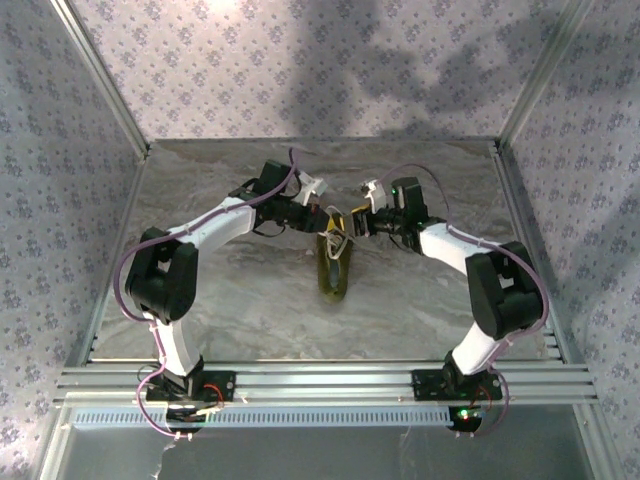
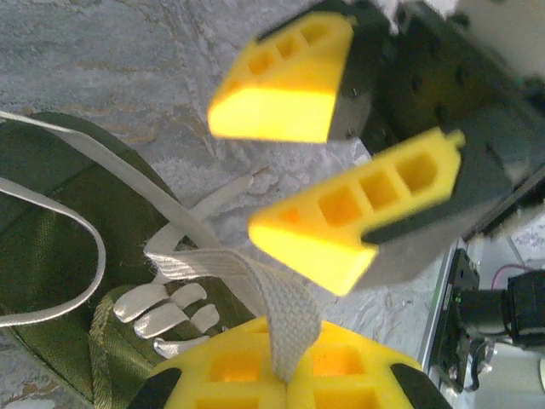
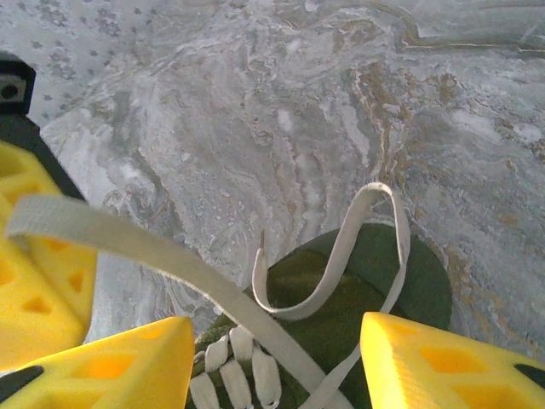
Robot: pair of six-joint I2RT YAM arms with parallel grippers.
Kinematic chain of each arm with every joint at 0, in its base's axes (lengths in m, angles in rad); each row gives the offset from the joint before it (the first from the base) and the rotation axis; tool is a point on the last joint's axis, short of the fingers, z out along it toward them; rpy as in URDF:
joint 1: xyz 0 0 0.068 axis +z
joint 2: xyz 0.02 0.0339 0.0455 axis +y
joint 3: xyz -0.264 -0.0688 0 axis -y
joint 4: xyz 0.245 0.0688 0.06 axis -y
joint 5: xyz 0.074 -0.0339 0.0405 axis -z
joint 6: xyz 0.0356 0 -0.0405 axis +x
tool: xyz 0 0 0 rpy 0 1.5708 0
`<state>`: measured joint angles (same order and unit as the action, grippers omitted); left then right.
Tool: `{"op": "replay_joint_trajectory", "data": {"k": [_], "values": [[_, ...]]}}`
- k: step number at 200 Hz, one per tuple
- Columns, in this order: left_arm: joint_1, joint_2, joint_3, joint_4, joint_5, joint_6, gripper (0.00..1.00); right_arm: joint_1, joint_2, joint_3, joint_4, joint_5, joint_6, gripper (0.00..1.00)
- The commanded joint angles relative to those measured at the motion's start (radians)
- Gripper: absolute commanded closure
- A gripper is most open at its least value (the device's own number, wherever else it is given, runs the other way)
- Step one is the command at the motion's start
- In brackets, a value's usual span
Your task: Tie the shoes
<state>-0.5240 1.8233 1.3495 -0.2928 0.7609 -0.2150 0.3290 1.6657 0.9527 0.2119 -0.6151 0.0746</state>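
I have left gripper (image 2: 285, 379) jaws clamped on lace (image 2: 281, 311), right gripper (image 2: 272, 183) jaws apart. Risk: hard pull drags the shoe (image 2: 43, 264).

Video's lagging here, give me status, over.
Left gripper shut on lace. Right gripper open over shoe. No bow yet. Nothing in the way.

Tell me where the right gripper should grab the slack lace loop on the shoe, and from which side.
Pinch the loop at its rounded far bend, coming down from above with the open right gripper straddling the flat band. That bend lies slack across the opening of the shoe, apart from the taut strand that the left gripper is shut on, so it should probably lift without snagging.
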Motion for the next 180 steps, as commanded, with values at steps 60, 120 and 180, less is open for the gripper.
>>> {"op": "replay_joint_trajectory", "data": {"k": [60, 120, 180], "values": [[0.009, 0.062, 0.088, -0.056, -0.096, -0.164, 1.0, 0.158, -0.202, -0.184, 0.101, 0.365, 0.031, 0.25], [-0.004, 0.049, 0.068, -0.052, -0.144, -0.31, 1.0, 0.23, -0.182, -0.157, 0.118, 0.319, 0.044, 0.44], [-0.008, 0.048, 0.077, -0.041, -0.141, -0.394, 1.0, 0.294, -0.118, -0.133, 0.138, 0.401, 0.062, 0.5]]}}
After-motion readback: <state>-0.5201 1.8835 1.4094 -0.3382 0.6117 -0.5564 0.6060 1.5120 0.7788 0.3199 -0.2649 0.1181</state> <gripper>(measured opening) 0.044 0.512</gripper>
